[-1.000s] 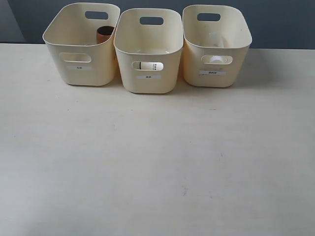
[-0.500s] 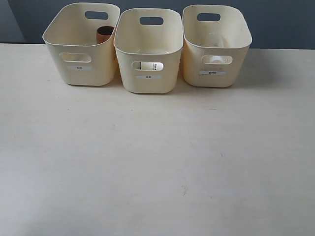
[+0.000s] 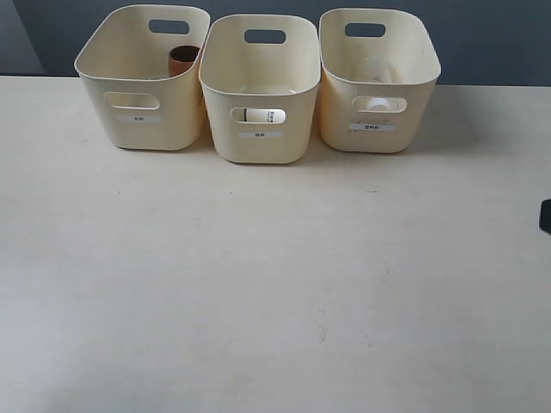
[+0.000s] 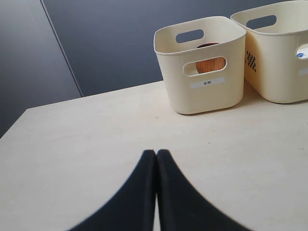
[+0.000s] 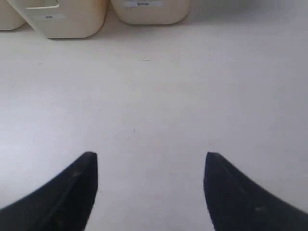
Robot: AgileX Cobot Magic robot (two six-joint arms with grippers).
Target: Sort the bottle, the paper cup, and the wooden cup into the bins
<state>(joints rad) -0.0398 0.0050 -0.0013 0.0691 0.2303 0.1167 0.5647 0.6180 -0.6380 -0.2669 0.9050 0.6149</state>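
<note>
Three cream bins stand in a row at the back: left bin [image 3: 112, 120], middle bin [image 3: 284, 146], right bin [image 3: 336, 129]. The wooden cup [image 3: 182, 58] sits in the left bin and shows through its handle cut-out [image 4: 210, 65]. The paper cup [image 3: 263, 115], white with a dark mark, shows through the middle bin's cut-out. A white rounded piece, probably the bottle [image 3: 379, 104], shows through the right bin's cut-out. My left gripper [image 4: 156, 153] is shut and empty over bare table, well short of the left bin [image 4: 202, 98]. My right gripper [image 5: 150, 156] is open and empty above the table.
The pale wooden table [image 3: 258, 284] stretches in front of the bins. A dark sliver of the right arm [image 3: 546, 215] shows at the exterior view's right edge. A dark wall stands behind the bins. The bases of two bins [image 5: 67, 26] [image 5: 149, 14] are far ahead of the right gripper.
A dark part of the right arm has come into the exterior view at its right edge. The bins and their contents have not moved.
</note>
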